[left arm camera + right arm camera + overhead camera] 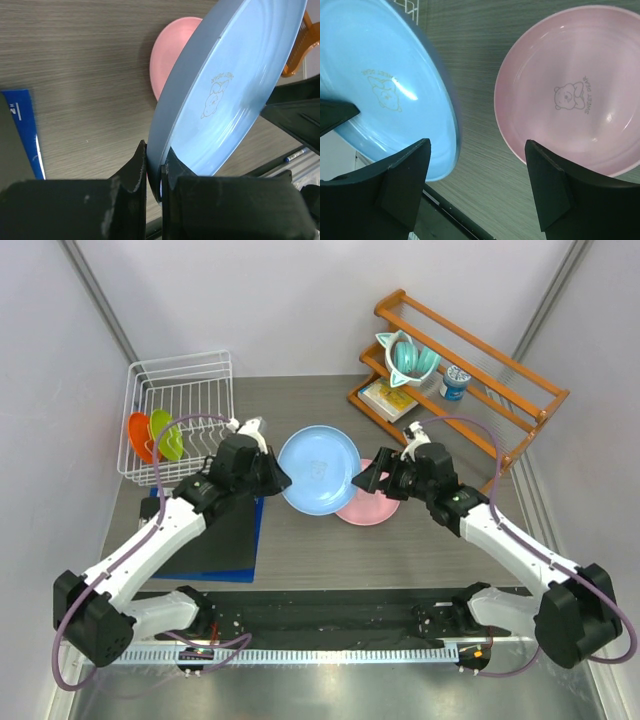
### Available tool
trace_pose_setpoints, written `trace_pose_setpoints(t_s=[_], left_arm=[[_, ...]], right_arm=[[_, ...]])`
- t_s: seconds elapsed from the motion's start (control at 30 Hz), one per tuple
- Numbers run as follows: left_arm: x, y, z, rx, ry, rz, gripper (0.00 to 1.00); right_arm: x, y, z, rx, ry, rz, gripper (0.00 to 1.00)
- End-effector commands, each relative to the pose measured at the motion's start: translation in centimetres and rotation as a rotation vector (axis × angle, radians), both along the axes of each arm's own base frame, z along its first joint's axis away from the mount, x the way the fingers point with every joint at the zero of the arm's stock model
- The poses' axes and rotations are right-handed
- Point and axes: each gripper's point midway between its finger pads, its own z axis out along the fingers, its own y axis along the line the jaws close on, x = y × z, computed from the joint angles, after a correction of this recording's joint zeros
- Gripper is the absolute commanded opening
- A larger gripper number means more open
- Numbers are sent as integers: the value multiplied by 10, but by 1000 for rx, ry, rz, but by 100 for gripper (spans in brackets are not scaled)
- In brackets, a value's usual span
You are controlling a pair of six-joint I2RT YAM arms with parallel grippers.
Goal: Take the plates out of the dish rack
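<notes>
Plastic is gleaming on the light blue plate (318, 468), a round, shallow dish that is hanging tilted above the table (330, 552). The left gripper (155, 155) is clamping its rim tight between both fingers. The pink plate (372, 506), equally plain and round, is lying flat on the table, and in the top view the blue plate's edge is overlapping it. The right gripper (477, 145) is hovering over the pink plate with fingers spread wide, gripping nothing.

The wrist views are revealing faint cartoon prints inside both plates, a bear with lettering in the pink one. The top view is showing the white wire dish rack (185, 375), where the smaller orange plate (138, 435) and lime green plate (165, 432) are standing on edge side by side.
</notes>
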Motion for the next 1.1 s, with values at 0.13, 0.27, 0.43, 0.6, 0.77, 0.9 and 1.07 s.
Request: trace_pose_setpoints(t_s=[0.13, 0.27, 0.43, 0.6, 0.77, 0.9, 1.07], left_arm=[[3, -33, 11, -58, -50, -50, 0], [2, -39, 8, -50, -48, -65, 0], [7, -27, 5, -5, -67, -14, 51], [13, 9, 4, 150, -102, 92, 99], [11, 54, 27, 250, -193, 232, 99], [3, 86, 50, 261, -296, 338, 99], [-12, 117, 76, 217, -435, 423, 100]], right_arm=[[14, 18, 6, -19, -29, 27, 64], [13, 21, -1, -31, -15, 42, 9], [14, 7, 1, -59, -37, -26, 1], [21, -26, -6, -166, -31, -182, 1], [23, -50, -21, -241, 25, -264, 1], [25, -67, -37, -285, 92, -326, 1], [29, -84, -51, -297, 143, -347, 1]])
